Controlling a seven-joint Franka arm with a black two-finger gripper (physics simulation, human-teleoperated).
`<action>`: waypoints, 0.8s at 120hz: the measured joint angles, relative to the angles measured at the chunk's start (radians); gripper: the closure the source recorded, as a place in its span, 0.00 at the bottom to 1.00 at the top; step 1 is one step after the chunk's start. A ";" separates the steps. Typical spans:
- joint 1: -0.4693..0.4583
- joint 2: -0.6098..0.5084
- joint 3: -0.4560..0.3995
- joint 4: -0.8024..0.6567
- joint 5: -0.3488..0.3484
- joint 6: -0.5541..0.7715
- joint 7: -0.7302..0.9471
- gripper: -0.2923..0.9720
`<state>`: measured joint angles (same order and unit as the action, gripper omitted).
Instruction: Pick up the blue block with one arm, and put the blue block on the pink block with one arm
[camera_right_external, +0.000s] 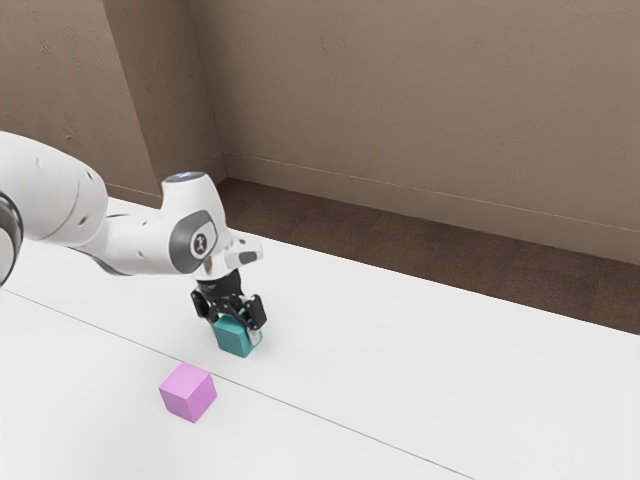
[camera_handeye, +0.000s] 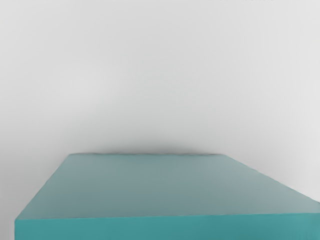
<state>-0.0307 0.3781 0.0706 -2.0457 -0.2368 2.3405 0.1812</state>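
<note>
A teal-blue block rests on the white table, just past a thin dark line across the tabletop. My gripper reaches down over it, one black finger against each side of the block's upper part, shut on it. In the wrist view the blue block looms right under my hand, its shadow meeting the table behind it. The pink block lies on the table nearer the camera and toward the exterior view's left, a short gap from the blue one.
The white arm comes in from the exterior view's left. The table's far edge borders a brown floor and beige walls. Open tabletop stretches to the exterior view's right.
</note>
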 joint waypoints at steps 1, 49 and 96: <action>0.000 0.000 0.000 0.000 0.000 0.000 0.000 0.34; 0.016 -0.368 -0.027 -0.286 0.058 -0.003 -0.035 0.53; 0.128 -0.574 -0.175 -0.509 0.061 -0.006 -0.111 0.51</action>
<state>0.0972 -0.1958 -0.1040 -2.5548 -0.1760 2.3348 0.0701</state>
